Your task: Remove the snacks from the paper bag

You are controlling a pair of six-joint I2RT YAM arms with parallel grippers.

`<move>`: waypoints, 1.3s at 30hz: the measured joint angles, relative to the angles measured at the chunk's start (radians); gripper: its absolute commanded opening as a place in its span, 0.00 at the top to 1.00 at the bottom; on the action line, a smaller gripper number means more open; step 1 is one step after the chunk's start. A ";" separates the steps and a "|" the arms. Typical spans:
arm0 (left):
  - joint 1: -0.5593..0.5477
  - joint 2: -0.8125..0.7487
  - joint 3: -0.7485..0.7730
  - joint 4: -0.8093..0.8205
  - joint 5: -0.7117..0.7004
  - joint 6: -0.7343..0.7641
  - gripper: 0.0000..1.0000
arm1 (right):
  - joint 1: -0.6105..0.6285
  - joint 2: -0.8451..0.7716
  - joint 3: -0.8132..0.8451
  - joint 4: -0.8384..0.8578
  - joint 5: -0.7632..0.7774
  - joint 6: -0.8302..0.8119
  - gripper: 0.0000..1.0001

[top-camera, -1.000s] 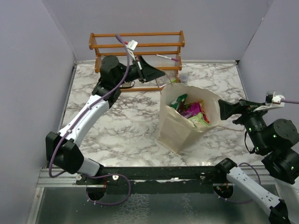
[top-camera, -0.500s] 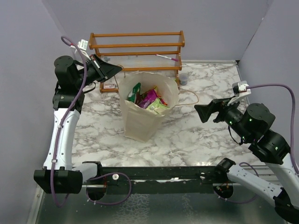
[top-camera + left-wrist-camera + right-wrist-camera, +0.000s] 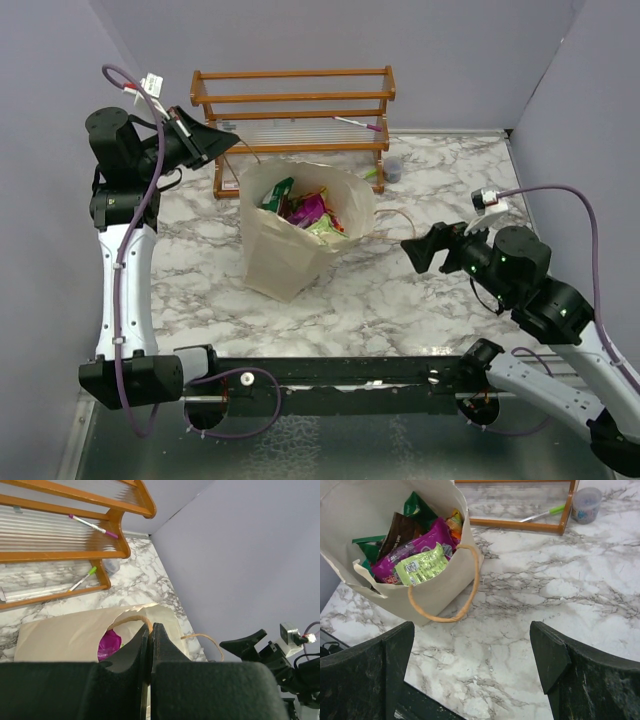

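- Since the earlier frame, the bag [image 3: 285, 255] has slid a little further left on the table [image 3: 420, 310]. It stands upright in front of the rack [image 3: 290, 100] with its mouth open.
- We see that the left gripper [image 3: 230, 144] has also gone further left. Its fingers are pressed together on the bag's cord handle [image 3: 129, 616].
- The right gripper [image 3: 414, 254] has also moved left but is apart from the bag. Its fingers are spread wide and hold nothing.
- The snacks [image 3: 305, 208] are inside the bag as before. We can see green, brown, magenta and light green packets at the top.
- The second handle [image 3: 477, 575] hangs outside the bag's wall, down to the table.
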 measured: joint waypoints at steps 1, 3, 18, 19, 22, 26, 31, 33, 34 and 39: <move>0.004 0.004 0.008 -0.005 0.000 0.001 0.99 | 0.000 -0.008 -0.016 0.008 0.002 0.023 0.01; 0.010 0.013 0.026 -0.013 -0.001 0.003 1.00 | 0.000 -0.029 -0.052 0.031 0.002 0.057 0.01; 0.026 0.031 -0.051 0.271 0.105 -0.117 1.00 | 0.000 0.091 -0.154 0.164 -0.241 0.153 0.01; 0.027 0.018 -0.076 0.298 0.110 -0.133 1.00 | 0.000 0.096 -0.158 0.166 -0.253 0.150 0.02; 0.028 -0.034 -0.148 0.362 0.125 -0.164 1.00 | 0.000 0.115 -0.163 0.180 -0.312 0.125 0.04; 0.028 -0.123 -0.220 0.395 0.139 -0.188 1.00 | 0.000 0.166 -0.163 0.220 -0.391 0.107 0.06; 0.029 -0.184 -0.270 0.395 0.150 -0.203 1.00 | 0.026 0.261 -0.162 0.270 -0.486 0.107 0.11; 0.029 -0.202 -0.286 0.395 0.149 -0.208 1.00 | 0.068 0.276 -0.162 0.298 -0.498 0.105 0.12; 0.029 -0.216 -0.299 0.397 0.146 -0.211 1.00 | 0.098 0.280 -0.162 0.318 -0.503 0.098 0.13; 0.029 -0.295 -0.372 0.403 0.142 -0.235 1.00 | 0.267 0.304 -0.158 0.422 -0.475 0.031 0.14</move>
